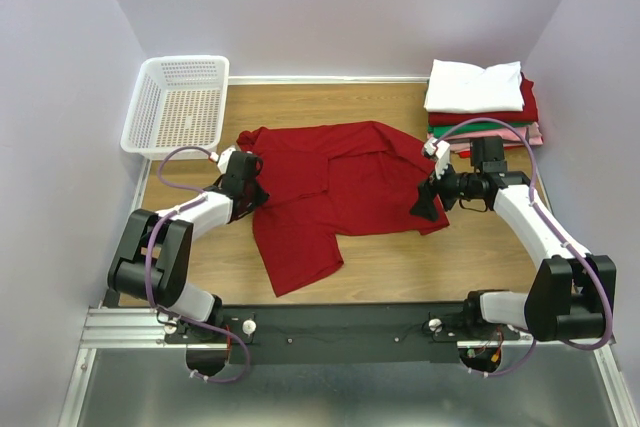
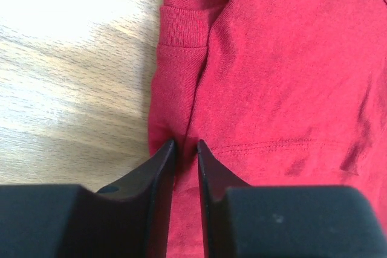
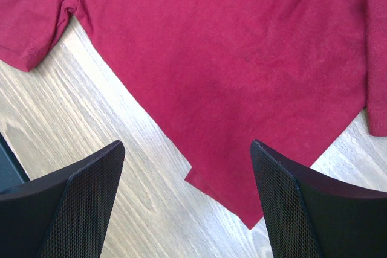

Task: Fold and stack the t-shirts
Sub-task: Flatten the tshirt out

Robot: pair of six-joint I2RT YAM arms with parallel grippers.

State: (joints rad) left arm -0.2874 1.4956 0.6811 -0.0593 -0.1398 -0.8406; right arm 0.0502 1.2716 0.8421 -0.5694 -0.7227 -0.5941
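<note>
Two hands — left hand [image 2: 185, 146] pinching red t-shirt [image 1: 340, 187], right hand [image 3: 187, 167] wide open, wooden table [image 1: 400, 257]

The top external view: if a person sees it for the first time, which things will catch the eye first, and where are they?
The large dark red t-shirt dominates, spread crumpled across the middle of the wooden table. At its left edge the left gripper pinches a fold of the cloth, while the right gripper hangs open over its right corner. A stack of folded shirts, white on top, sits at the far right, and a white basket at the far left.
</note>
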